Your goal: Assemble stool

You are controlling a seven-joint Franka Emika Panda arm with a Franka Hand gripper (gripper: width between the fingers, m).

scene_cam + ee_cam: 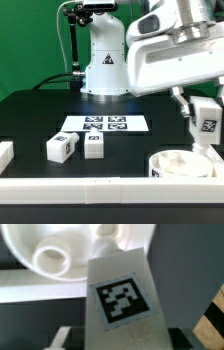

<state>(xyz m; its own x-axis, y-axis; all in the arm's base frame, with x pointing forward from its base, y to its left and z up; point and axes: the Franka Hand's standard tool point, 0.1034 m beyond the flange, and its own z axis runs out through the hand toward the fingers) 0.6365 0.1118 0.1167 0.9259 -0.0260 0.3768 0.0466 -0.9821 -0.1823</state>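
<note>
The round white seat (pixel 186 166) lies at the front of the table on the exterior view's right, underside up with sockets showing. My gripper (pixel 205 108) is shut on a white blocky leg (pixel 206 122) with a square tag and holds it upright just above the seat's far edge. In the wrist view the tagged leg (pixel 122 297) fills the middle between my fingers (pixel 64 336), its far end over the seat (pixel 55 252) beside a round socket (pixel 48 259). Two more legs (pixel 61 147) (pixel 94 146) lie on the black table to the left.
The marker board (pixel 104 124) lies flat mid-table before the robot base (pixel 103 60). A white border rail (pixel 70 185) runs along the front edge. Another white part (pixel 5 153) sits at the far left edge.
</note>
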